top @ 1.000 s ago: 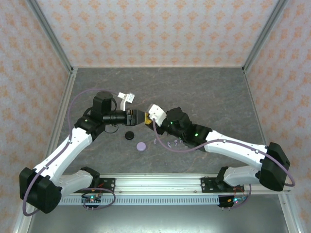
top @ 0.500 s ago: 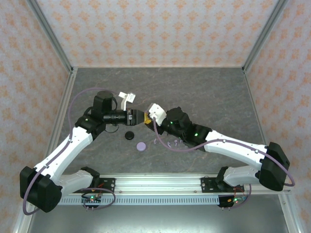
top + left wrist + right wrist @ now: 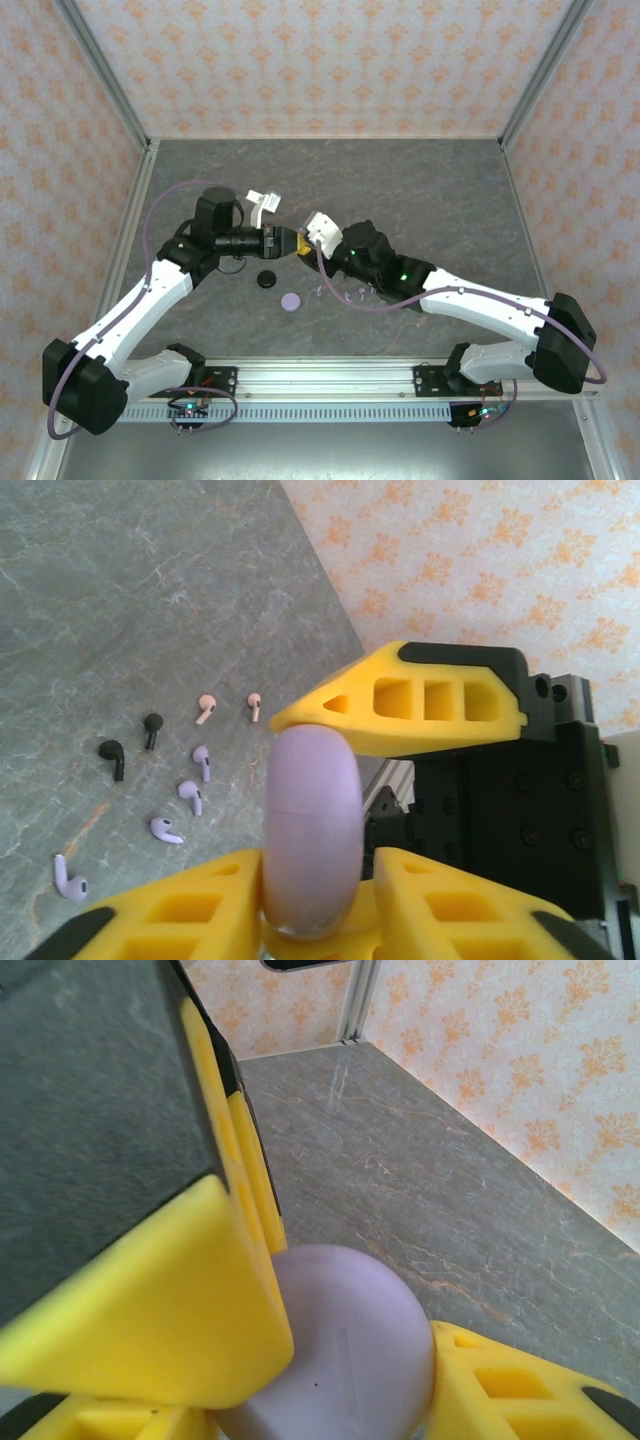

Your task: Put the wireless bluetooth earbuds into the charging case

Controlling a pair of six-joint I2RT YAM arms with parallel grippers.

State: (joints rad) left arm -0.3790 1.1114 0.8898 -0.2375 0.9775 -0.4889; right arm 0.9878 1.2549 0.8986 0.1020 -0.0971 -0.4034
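**My little booth, for anyone curious**

So I work over a grey tabletop [image 3: 420, 190] with a marble look, matte, with pale veins running through it. Three walls [image 3: 300, 60] box it in, all papered in peach with a repeating orange floral motif. Silver metal posts [image 3: 105, 75] run up at the back corners, and a slotted aluminium rail [image 3: 320, 375] crosses the near edge. The light's soft and even, and the shadows are faint.

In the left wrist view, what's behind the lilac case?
Eight loose earbuds lie on the table: two black, two pink, four lilac. Whatever sits directly behind the case and the yellow end effector fingers is covered.
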